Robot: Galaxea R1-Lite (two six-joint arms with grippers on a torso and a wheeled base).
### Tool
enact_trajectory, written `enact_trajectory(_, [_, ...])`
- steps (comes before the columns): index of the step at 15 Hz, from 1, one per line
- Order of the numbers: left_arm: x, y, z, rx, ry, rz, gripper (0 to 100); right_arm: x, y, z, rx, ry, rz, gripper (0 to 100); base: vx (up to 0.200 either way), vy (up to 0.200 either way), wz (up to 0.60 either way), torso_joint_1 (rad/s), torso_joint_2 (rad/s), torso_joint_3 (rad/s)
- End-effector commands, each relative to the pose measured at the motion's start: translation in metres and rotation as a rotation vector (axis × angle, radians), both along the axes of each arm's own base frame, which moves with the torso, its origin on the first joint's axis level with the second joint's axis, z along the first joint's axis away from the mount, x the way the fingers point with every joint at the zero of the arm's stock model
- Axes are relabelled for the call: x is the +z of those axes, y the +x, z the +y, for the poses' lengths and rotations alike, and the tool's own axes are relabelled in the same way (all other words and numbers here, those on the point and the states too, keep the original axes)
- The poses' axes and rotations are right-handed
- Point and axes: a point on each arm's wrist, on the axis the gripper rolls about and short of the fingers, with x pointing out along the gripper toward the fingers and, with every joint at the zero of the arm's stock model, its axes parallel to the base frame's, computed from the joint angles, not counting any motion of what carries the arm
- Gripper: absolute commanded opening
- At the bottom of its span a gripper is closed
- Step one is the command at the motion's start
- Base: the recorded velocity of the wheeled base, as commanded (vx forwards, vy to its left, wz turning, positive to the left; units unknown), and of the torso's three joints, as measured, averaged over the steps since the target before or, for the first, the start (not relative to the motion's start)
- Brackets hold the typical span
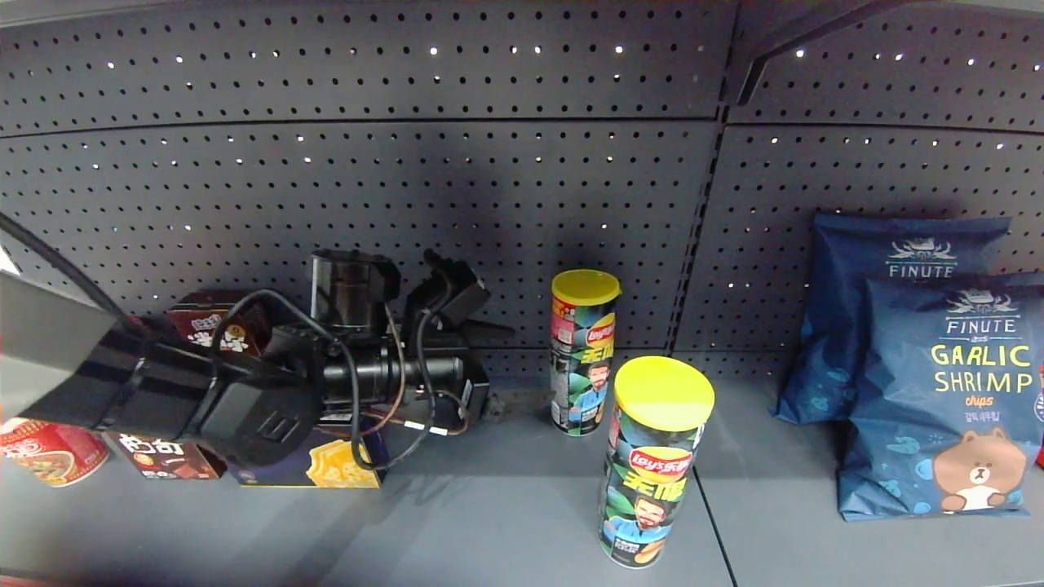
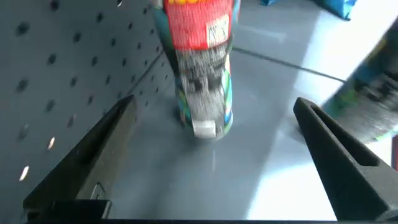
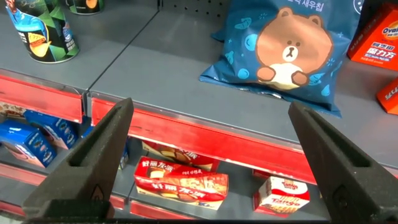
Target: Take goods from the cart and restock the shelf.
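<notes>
Left hand [image 2: 214, 104], spread apart, faces a cylindrical yellow-lidded can [image 1: 583, 359]; right hand [image 3: 211, 104] likewise spread.

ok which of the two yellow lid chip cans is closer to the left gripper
The rear can, standing by the pegboard wall, right ahead of the open left gripper. The other can stands forward, near the shelf front edge, farther from it.

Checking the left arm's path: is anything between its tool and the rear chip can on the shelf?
Nothing visible. The left tool is open, and only bare shelf lies before the rear chip can.
</notes>
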Motion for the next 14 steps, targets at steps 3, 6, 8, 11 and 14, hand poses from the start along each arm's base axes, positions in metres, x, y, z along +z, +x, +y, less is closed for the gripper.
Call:
enact_trajectory(3, [0.035, -0.072, 0.028, 0.139, -0.014, -0.041, 100, 0.0, 0.0, -0.001, -0.039, 0.008, 0.003, 100, 0.0, 0.0, 0.0, 0.0, 0.0, 0.0])
enact_trajectory(6, [0.05, -0.113, 0.02, 0.351, -0.021, -0.069, 100, 0.043, 0.019, 0.003, -0.038, 0.012, 0.068, 100, 0.0, 0.0, 0.0, 0.0, 0.0, 0.0])
enact_trajectory(8, [0.043, -0.134, 0.015, 0.357, -0.004, -0.053, 100, 0.068, 0.043, 0.01, 0.06, 0.013, 0.121, 100, 0.0, 0.0, 0.0, 0.0, 0.0, 0.0])
enact_trajectory(11, [0.027, -0.154, 0.008, 0.421, 0.081, -0.038, 100, 0.077, 0.072, 0.022, 0.182, -0.008, 0.246, 100, 0.0, 0.0, 0.0, 0.0, 0.0, 0.0])
enact_trajectory(14, [0.024, -0.154, 0.005, 0.459, 0.106, -0.045, 100, 0.071, 0.098, 0.031, 0.172, -0.037, 0.364, 100, 0.0, 0.0, 0.0, 0.0, 0.0, 0.0])
